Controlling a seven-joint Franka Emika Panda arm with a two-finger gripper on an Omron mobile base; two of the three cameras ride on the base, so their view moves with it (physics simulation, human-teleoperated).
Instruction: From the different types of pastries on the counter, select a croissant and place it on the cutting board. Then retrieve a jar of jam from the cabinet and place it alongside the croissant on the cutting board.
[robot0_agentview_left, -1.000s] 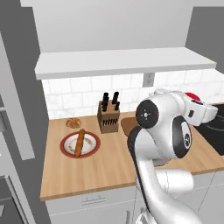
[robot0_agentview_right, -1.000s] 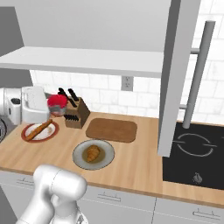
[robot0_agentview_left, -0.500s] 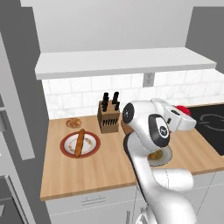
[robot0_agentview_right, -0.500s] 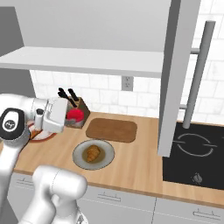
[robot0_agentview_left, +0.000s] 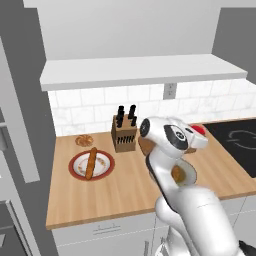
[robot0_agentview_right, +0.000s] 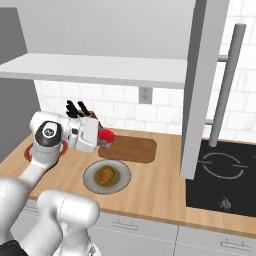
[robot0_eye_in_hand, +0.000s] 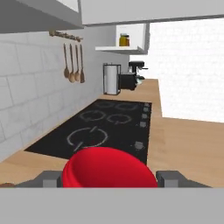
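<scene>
Since half a second ago your arm has swung the jar of jam (robot0_agentview_right: 105, 136) farther right, so in the right base view it now hangs just over the left end of the cutting board (robot0_agentview_right: 131, 149). You have the gripper (robot0_agentview_right: 103, 140) pointing right along the bench (robot0_agentview_right: 155, 187), its fingers (robot0_eye_in_hand: 169, 178) clamped on either side of the red jar, whose lid fills the low middle of the hand view.

You can see the croissant (robot0_agentview_right: 105, 175) lying on the grey plate (robot0_agentview_right: 92, 182) near the front edge of the bench, just in front of the board and apart from it. Your board lies bare, with open wood to its right up to the light grey tall panel (robot0_agentview_right: 196, 85).

Left of your arm, the knife block (robot0_agentview_left: 125, 136) stands against the tiled wall; the baguette (robot0_agentview_left: 90, 163) lies on a red-rimmed plate (robot0_agentview_left: 105, 168), and the bun (robot0_agentview_left: 84, 140) sits behind it. Ahead of the jar runs the black cooktop (robot0_eye_in_hand: 100, 127), with free bench on its right.
</scene>
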